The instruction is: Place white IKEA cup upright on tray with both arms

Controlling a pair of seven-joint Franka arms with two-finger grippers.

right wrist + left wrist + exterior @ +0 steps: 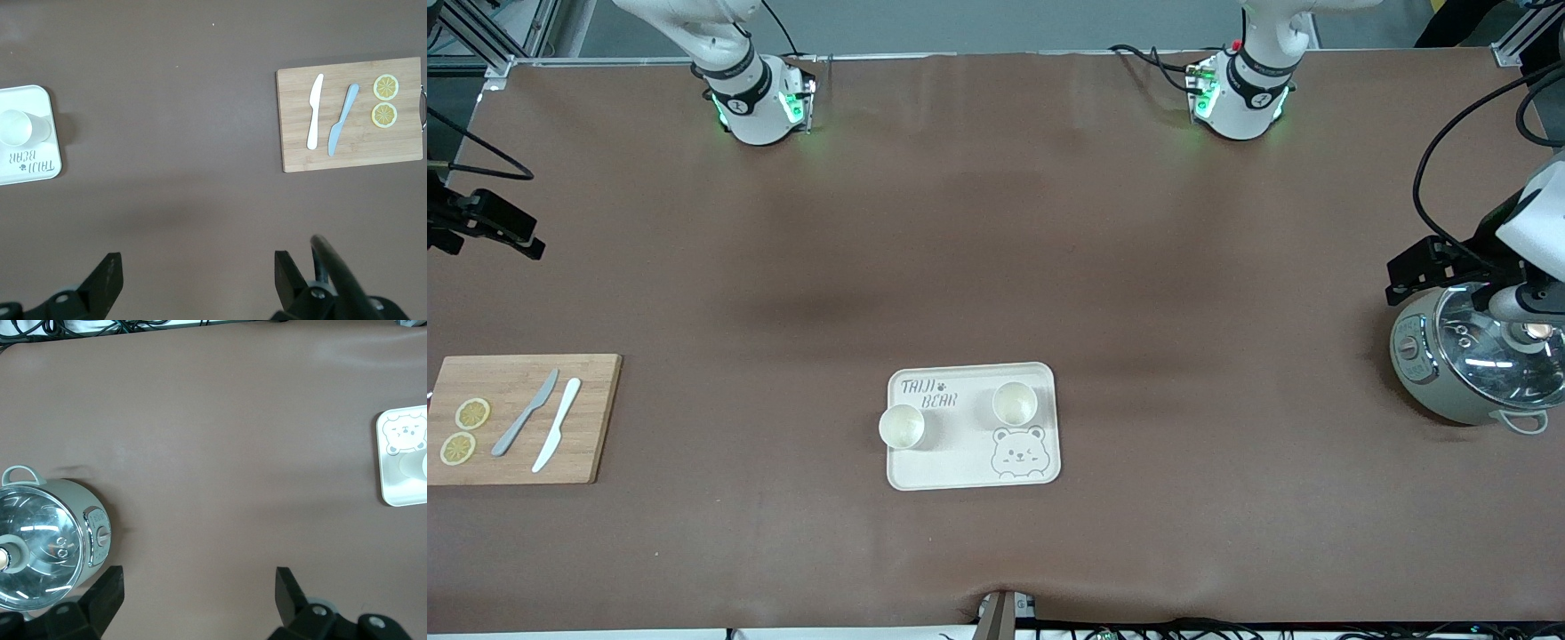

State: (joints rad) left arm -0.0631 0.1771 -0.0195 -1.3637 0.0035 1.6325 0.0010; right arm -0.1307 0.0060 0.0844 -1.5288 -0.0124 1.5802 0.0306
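The cream tray [960,462] with the bear drawing lies in the middle of the table, toward the front camera. Two white cups stand upright on it. One cup [902,427] is at the tray's edge toward the right arm's end, the other cup [1015,403] is beside the lettering. My left gripper [1400,280] hangs open and empty over the left arm's end of the table, beside a pot; its wrist view shows the gripper [198,587], the tray [393,490] and a cup [417,465] at the frame's edge. My right gripper [516,236] hangs open and empty over the other end; its wrist view shows the gripper [198,270], the tray [40,100] and a cup [20,127].
A pale green pot [1463,360] with a glass lid stands under the left hand, and the pot [47,547] shows beside that gripper's fingers. A wooden cutting board [596,418] with two knives and two lemon slices lies at the right arm's end; the board [293,133] shows in the right wrist view.
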